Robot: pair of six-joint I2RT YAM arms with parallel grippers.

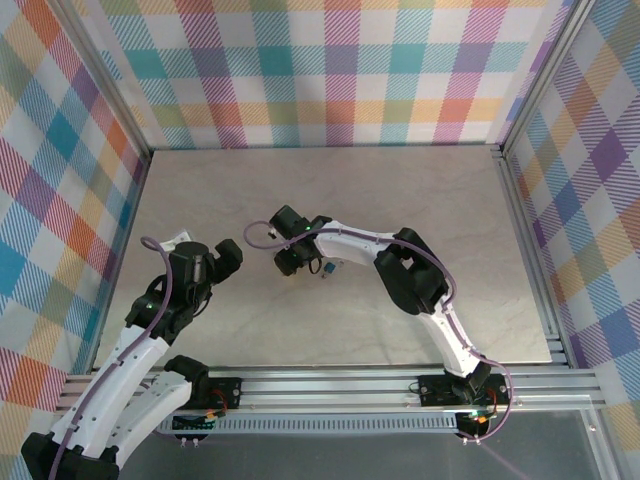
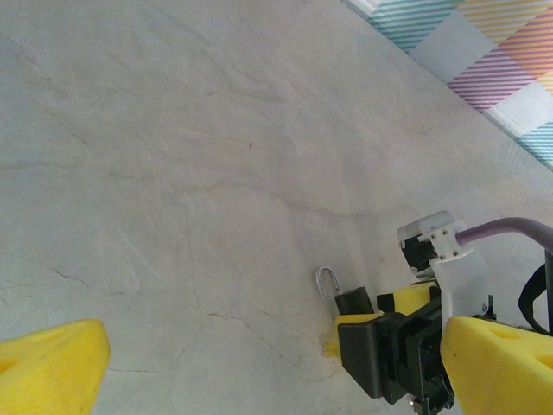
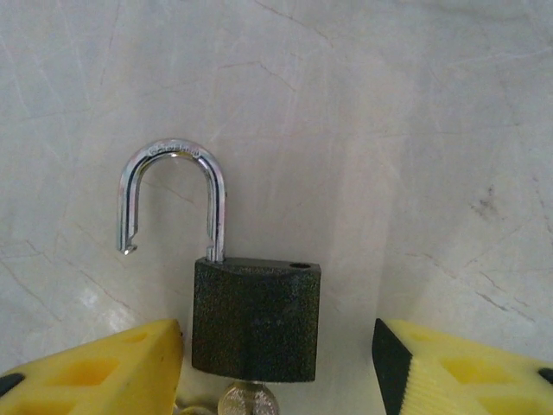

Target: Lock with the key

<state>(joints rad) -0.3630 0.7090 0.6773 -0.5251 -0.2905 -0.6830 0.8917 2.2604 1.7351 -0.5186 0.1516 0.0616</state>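
The table [image 1: 330,200] and both arm bases are seen from high above and behind by the top external camera, which is tilted down toward the plaid back wall [image 1: 320,70]. The open padlock [image 3: 255,320] is viewed from very close above by the right wrist camera, between its own yellow fingers [image 3: 104,367]. The same padlock is caught from farther off by the left wrist camera, which is aimed low across the tabletop.

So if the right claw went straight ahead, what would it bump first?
Probably the padlock: its dark body sits between the yellow fingers of the right claw, with its open shackle pointing away. Depth is hard to judge.
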